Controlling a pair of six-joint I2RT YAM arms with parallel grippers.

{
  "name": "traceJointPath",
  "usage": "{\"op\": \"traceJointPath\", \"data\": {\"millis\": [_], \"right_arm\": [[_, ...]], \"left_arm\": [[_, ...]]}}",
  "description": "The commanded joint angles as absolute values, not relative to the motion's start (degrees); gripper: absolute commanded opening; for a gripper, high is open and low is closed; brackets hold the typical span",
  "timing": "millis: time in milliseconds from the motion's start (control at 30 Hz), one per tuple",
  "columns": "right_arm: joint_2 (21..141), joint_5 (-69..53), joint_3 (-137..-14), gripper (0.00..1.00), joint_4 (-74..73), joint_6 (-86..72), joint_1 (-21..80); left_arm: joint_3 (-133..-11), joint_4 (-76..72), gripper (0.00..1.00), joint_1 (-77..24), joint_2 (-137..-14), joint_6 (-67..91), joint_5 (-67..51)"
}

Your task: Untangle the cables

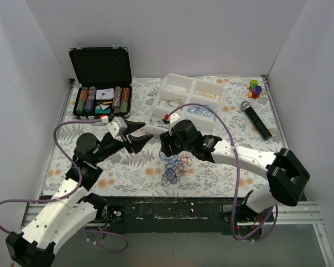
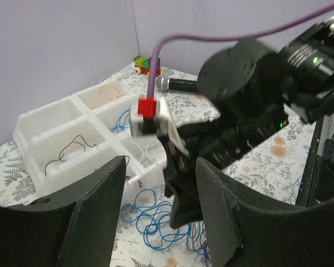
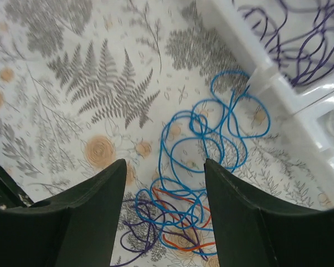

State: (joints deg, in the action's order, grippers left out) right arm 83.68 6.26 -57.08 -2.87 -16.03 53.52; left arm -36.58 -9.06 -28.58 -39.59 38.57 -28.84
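Observation:
The cables (image 1: 175,166) lie as a loose tangle of blue, orange and purple-black loops on the floral cloth, in front of the white tray (image 1: 156,114). My right gripper (image 1: 170,153) hangs just above the tangle's upper left edge. In the right wrist view it (image 3: 164,167) is open, with the cables (image 3: 206,144) on the cloth below and nothing between its fingers. My left gripper (image 1: 147,133) sits left of the right one, pointing toward it. In the left wrist view it (image 2: 161,164) is open and empty. Past it are the right gripper's fingers (image 2: 183,194) and blue cables (image 2: 147,222).
The white compartment tray (image 2: 47,119) holds separate wires: black, orange, blue and white. An open case of poker chips (image 1: 103,83) stands at the back left. A microphone (image 1: 256,119) and a small coloured toy (image 1: 255,88) lie at the back right. White walls enclose the table.

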Motion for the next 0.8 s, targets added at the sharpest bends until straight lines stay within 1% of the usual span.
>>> {"op": "traceJointPath", "data": {"millis": [0,200,333,367,433,467,533,567,767], "right_arm": [[87.0,5.63,-54.76,0.66,-2.72,-14.41,54.75],[94.03,8.61,-57.39,0.66,-2.46,-12.48,54.93],[98.95,8.52,-60.11,0.66,-1.85,-10.9,54.93],[100.1,8.18,-60.64,0.63,-1.67,-10.72,54.93],[101.16,7.56,-61.34,0.52,-1.32,-10.63,54.93],[101.34,7.04,-61.52,0.44,-0.8,-10.72,54.93],[100.55,7.12,-61.52,0.35,-0.62,-10.64,55.37],[99.94,7.29,-61.61,0.32,-0.53,-10.29,55.72],[94.67,9.31,-61.44,0.28,-0.53,-9.05,57.22]], "left_arm": [[-38.06,-7.56,0.53,-28.3,-37.8,38.94,-27.07],[-38.06,-5.72,0.53,-28.3,-36.83,38.41,-26.54],[-37.88,-4.92,0.53,-28.3,-36.39,37.88,-26.37],[-37.88,-4.83,0.53,-28.3,-36.39,37.88,-26.28],[-37.88,-4.83,0.53,-28.3,-36.39,37.88,-26.19],[-37.88,-4.75,0.53,-28.3,-36.3,37.79,-26.28],[-37.71,-4.66,0.53,-28.3,-36.39,37.88,-26.37],[-37.62,-4.75,0.53,-28.3,-36.39,37.88,-26.54],[-37.0,-4.83,0.53,-28.3,-36.83,38.41,-27.42]]}}
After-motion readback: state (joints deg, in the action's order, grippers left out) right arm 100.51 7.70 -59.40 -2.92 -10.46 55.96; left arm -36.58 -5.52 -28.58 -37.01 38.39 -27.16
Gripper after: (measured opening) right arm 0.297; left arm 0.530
